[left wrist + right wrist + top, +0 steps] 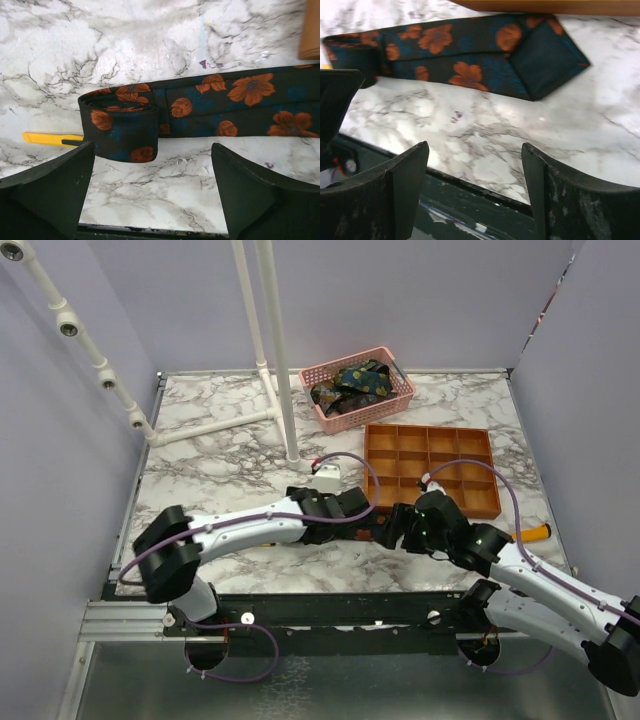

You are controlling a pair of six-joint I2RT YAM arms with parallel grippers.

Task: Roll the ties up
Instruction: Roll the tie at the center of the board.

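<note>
A dark navy tie with orange flowers [240, 105] lies flat on the marble table near its front edge. Its narrow end is folded over into a short flat roll [122, 137]. Its wide pointed end [542, 57] lies to the right, just in front of the orange tray. My left gripper [152, 195] is open and empty, just in front of the rolled end. My right gripper [475, 185] is open and empty, in front of the wide end, over the table. In the top view both grippers [360, 512] [393, 528] meet mid-table and hide most of the tie.
A pink basket [392, 403] at the back holds more patterned ties [352, 383]. An orange compartment tray [430, 470] stands behind the grippers. An orange-handled screwdriver [533, 533] lies right. A yellow tool [47, 138] lies left of the roll. A white pipe frame [280, 360] stands back left.
</note>
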